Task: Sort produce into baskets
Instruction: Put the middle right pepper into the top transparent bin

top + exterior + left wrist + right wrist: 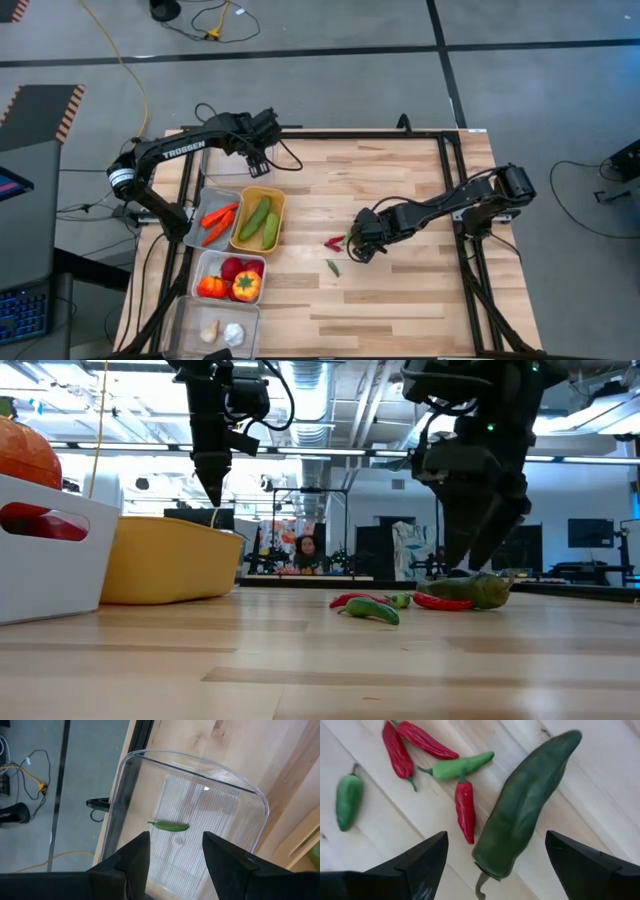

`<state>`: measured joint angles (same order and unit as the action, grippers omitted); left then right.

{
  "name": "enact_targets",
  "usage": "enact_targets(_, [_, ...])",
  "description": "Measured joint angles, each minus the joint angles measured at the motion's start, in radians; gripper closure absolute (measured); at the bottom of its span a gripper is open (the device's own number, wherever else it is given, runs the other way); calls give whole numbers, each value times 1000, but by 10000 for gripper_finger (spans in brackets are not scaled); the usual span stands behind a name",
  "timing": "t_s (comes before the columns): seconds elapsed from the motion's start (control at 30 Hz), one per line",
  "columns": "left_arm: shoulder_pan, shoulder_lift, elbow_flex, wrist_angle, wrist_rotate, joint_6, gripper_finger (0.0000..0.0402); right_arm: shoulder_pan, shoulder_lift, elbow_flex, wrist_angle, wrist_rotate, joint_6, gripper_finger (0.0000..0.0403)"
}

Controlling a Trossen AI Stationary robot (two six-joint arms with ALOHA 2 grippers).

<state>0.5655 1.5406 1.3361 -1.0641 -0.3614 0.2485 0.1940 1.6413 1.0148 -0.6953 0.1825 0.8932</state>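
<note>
The word "TROSSEN" stands in white letters on the left arm [178, 150], seen from above, near the far left corner of the table. No other words or numbers can be read.

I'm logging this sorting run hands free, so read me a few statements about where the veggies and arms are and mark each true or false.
1. The yellow basket holds two cucumbers. True.
2. The right end effector is clamped on a carrot. False: it is open over a large green chilli on the table.
3. The clear basket under the left end effector holds one small green chilli. True.
4. All chillies are sorted. False: red chillies lie loose on the table.
</note>
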Motion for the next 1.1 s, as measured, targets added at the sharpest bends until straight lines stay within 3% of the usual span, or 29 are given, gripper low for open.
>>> enact_targets(0.33, [0, 0, 0, 0, 0, -2, 232, 0, 1, -36, 29, 2, 7, 83])
enact_targets(0.77, [0, 0, 0, 1, 22, -2, 232, -7, 83, -36, 66, -5, 6, 90])
enact_targets(1.1, [-2, 0, 1, 1, 44, 6, 232, -22, 65, -31, 90, -21, -3, 140])
